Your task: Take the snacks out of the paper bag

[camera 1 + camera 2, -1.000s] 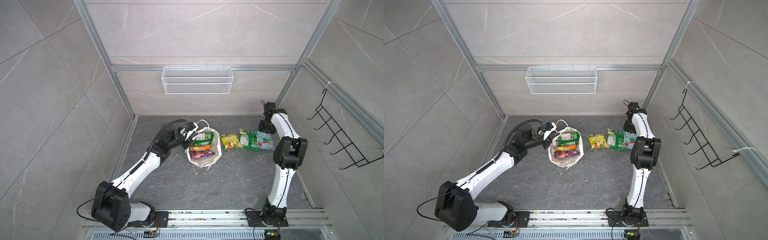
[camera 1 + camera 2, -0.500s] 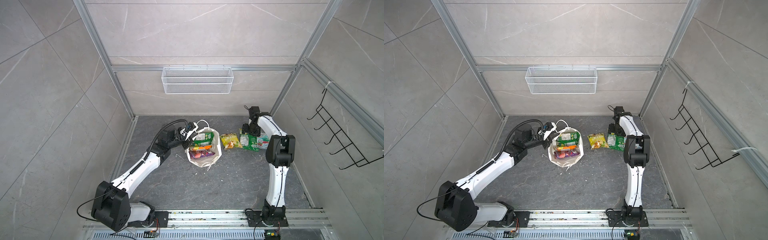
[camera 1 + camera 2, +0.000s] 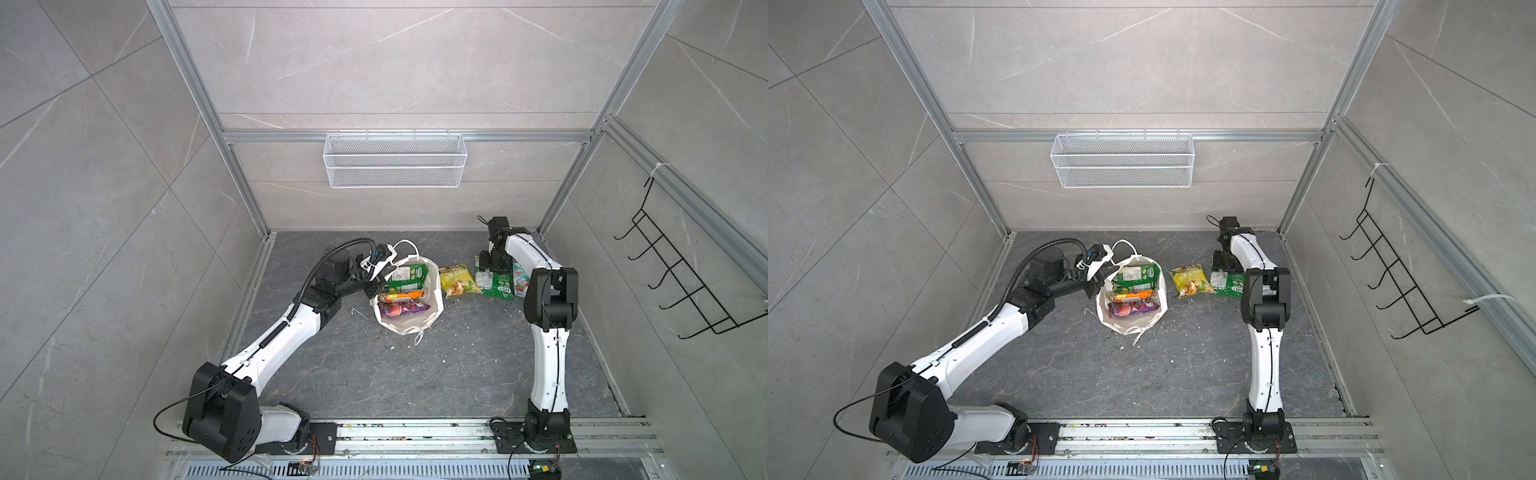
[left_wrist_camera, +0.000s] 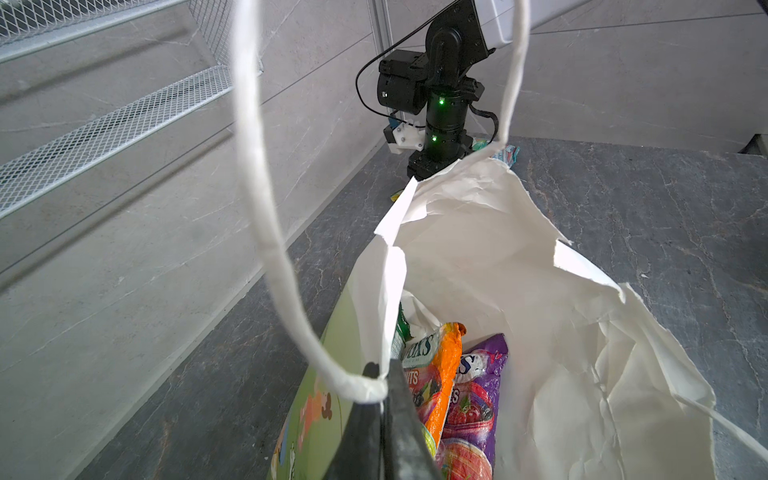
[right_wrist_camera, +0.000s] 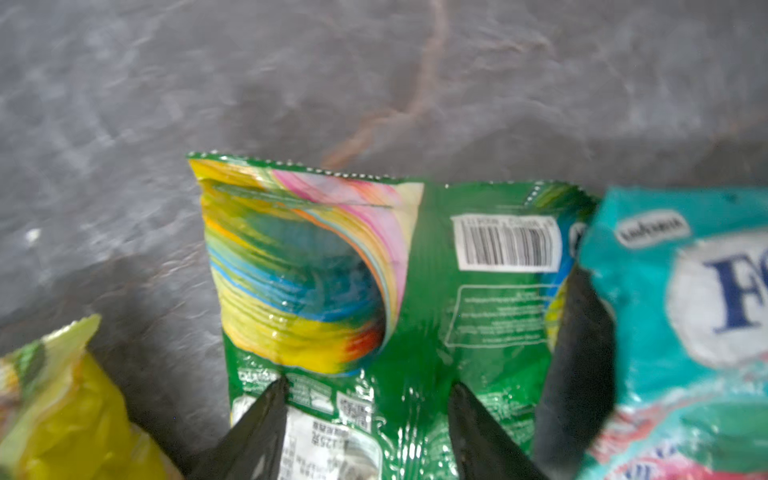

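While the left fingers (image 4: 401, 428) clamp the rim of the paper bag (image 3: 434, 286), the orange packet (image 4: 444, 365) and purple packet (image 4: 486, 361) inside are half hidden. At the bag's three o'clock, the right fingers (image 5: 262, 436) stand wide over a green packet (image 5: 415, 316), blurred.

Even light; right wrist view blurred, glare on green packet (image 5: 415, 291).

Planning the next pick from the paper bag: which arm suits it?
Right: the right hand is open and empty above the glossy green packet; the left hand is shut on the white paper bag.
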`<state>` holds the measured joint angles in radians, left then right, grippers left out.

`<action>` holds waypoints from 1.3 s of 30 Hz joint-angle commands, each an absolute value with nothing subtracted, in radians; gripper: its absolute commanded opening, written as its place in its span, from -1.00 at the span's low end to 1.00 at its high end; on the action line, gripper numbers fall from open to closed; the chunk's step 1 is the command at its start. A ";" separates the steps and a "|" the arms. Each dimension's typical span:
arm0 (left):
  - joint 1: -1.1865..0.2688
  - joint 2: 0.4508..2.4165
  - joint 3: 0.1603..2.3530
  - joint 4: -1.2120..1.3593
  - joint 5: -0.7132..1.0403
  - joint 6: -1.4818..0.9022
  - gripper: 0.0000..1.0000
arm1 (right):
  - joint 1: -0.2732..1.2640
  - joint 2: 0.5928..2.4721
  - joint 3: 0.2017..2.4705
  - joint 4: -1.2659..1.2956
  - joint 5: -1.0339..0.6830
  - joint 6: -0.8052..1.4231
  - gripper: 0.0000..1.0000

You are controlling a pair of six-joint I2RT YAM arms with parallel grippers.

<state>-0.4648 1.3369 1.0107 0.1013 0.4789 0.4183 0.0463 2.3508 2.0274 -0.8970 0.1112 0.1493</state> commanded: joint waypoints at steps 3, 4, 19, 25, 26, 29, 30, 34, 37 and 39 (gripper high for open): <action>-0.461 1.321 1.035 0.125 0.491 0.419 -1.00 | 0.073 2.393 2.046 -0.868 0.064 0.058 0.08; -0.461 1.318 1.031 0.130 0.487 0.415 -1.00 | 0.072 2.393 2.048 -0.868 0.073 0.047 0.03; -0.461 1.301 1.009 0.140 0.490 0.400 -1.00 | 0.069 2.383 2.057 -0.909 0.198 -0.041 -0.83; -0.462 1.306 1.009 0.145 0.493 0.398 -1.00 | 0.069 2.355 2.031 -0.895 0.187 -0.074 -1.00; -0.461 1.307 1.013 0.141 0.493 0.397 -1.00 | 0.069 2.351 2.033 -0.902 0.187 -0.078 -1.00; -0.461 1.307 1.023 0.123 0.497 0.402 -1.00 | 0.070 2.334 2.023 -0.903 0.189 -0.096 -1.00; -0.461 1.306 1.019 0.126 0.497 0.402 -1.00 | 0.068 2.327 2.018 -0.906 0.187 -0.109 -1.00; -0.463 1.305 1.027 0.116 0.496 0.401 -1.00 | 0.064 2.291 1.993 -0.923 0.190 -0.140 -1.00; -0.463 1.296 1.020 0.121 0.494 0.400 -1.00 | 0.060 2.268 1.963 -0.922 0.220 -0.159 -1.00; -0.463 1.296 1.016 0.128 0.494 0.396 -1.00 | 0.055 2.258 1.957 -0.924 0.224 -0.151 -1.00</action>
<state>-0.4648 1.3258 1.0058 0.0971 0.4774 0.4114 0.0650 2.3100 1.9774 -0.8886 0.1955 -0.1310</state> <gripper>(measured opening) 0.047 0.046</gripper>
